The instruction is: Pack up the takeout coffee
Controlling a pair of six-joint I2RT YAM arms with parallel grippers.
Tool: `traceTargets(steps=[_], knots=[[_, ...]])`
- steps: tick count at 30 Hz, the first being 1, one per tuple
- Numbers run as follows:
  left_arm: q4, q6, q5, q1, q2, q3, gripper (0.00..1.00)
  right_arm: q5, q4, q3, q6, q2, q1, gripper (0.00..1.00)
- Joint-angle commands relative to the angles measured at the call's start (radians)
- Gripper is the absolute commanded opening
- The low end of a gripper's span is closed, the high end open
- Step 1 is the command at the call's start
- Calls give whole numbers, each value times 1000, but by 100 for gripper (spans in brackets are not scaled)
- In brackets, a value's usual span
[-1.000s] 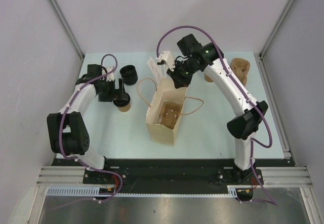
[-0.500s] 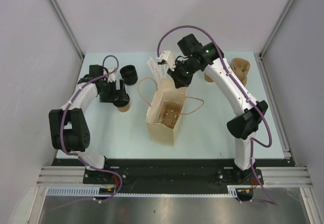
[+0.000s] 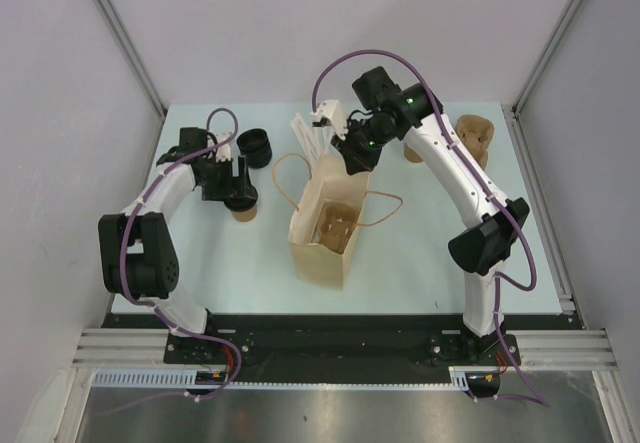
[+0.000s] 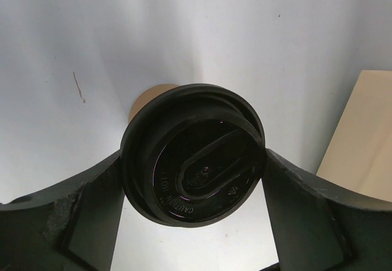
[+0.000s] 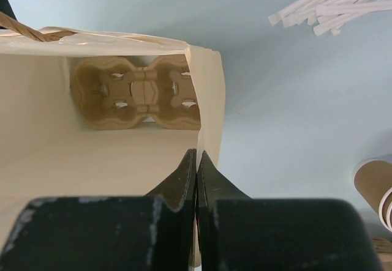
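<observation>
The takeout coffee [image 4: 193,155] stood upright on the bench [image 3: 420,253], lid up, between the left tool's [image 4: 193,179] spread fingers. The right tool [image 5: 196,167] pinched the paper bag's [image 5: 205,100] rim.

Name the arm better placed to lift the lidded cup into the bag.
Left. The left gripper straddles the takeout coffee, one finger on each side of its lid. The right gripper is shut on the paper bag rim, apparently holding it open.
</observation>
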Motion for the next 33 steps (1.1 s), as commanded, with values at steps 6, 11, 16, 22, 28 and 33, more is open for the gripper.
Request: traceTargets(steps=[6, 11, 16, 22, 28, 33], knots=[[-100, 123, 37, 0, -101, 44, 51, -27, -68, -24, 31, -17, -18, 0], [-172, 188, 179, 3, -203, 137, 36, -32, -67, -30, 42, -18, -24, 0], [-264, 204, 327, 2, -249, 348, 28, -29, -51, -30, 82, -18, -36, 0], [-211, 111, 520, -15, -298, 603, 25, -30, -38, -47, 112, -21, -51, 0], [-31, 3, 555, -242, -366, 610, 25, -29, -21, -43, 141, -12, -53, 0], [-125, 105, 513, -455, -345, 636, 26, -27, -22, -23, 157, -10, -53, 0]])
